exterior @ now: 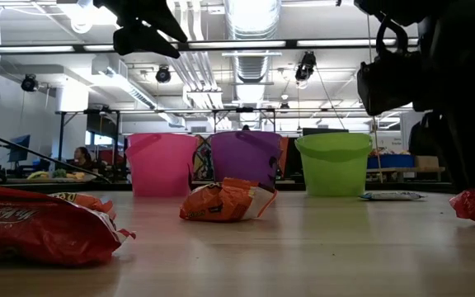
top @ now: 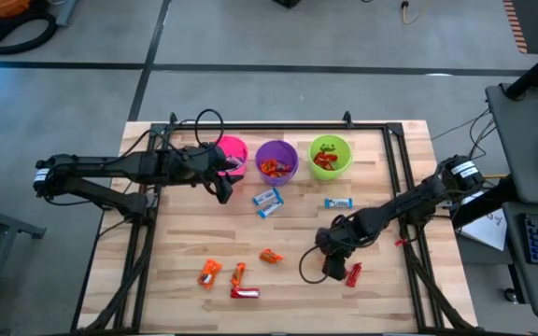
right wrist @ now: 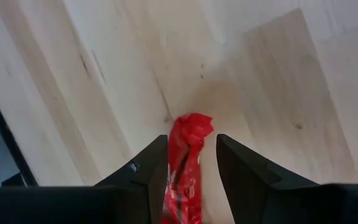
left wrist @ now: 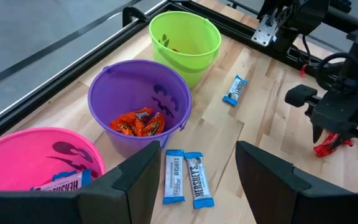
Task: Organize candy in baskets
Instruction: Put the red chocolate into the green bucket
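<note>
Red candy [right wrist: 184, 168] sits between narrowly parted right pincer [right wrist: 188, 163] fingers

A pale wooden table [top: 185, 233] carries it all. The purple bucket [top: 276, 161] stands at the far edge, the pink bucket [top: 233, 153] beside it on one side, the lime green bucket [top: 330, 155] on the other. Just in front of the purple bucket lie two blue-and-white bars [top: 268, 202], another [top: 338, 203] near the green one. Well nearer lie orange bars [top: 210, 273] and two red bars [top: 244, 293] [top: 353, 273].
</note>
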